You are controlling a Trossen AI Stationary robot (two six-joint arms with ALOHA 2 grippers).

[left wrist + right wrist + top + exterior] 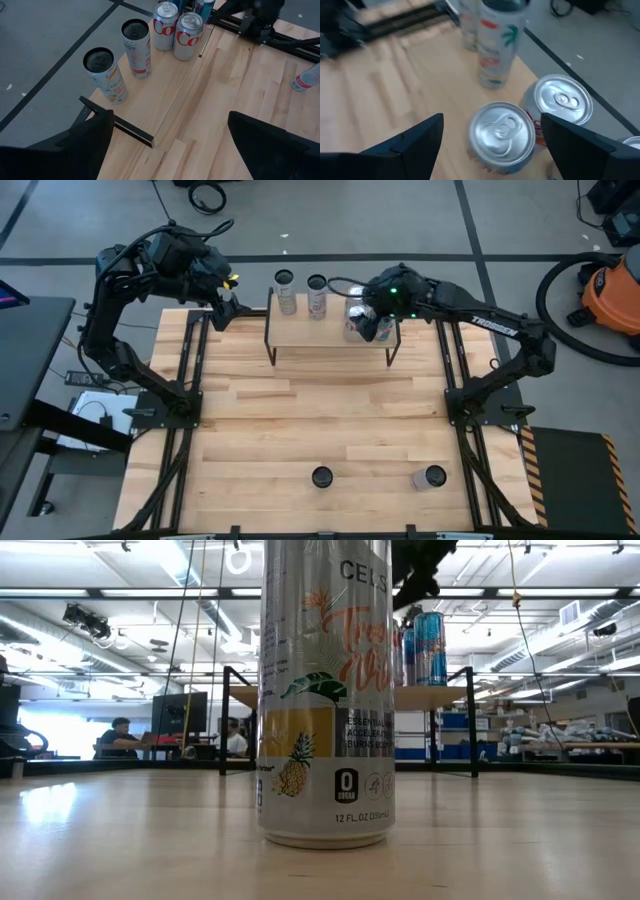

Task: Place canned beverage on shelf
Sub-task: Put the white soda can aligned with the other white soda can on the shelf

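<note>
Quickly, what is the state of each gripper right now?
Left gripper: open, holding nothing.
Right gripper: open above a silver can on the shelf.

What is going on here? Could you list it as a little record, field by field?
Shelf: wooden riser at the table's far edge
Cans on shelf: two tall slim cans toward its left end, shorter silver cans toward its right end
Right gripper: open, above the silver cans, one can top between its fingers
Left gripper: open, waiting off the shelf's left end
Cans left on table: two near the front edge
</note>
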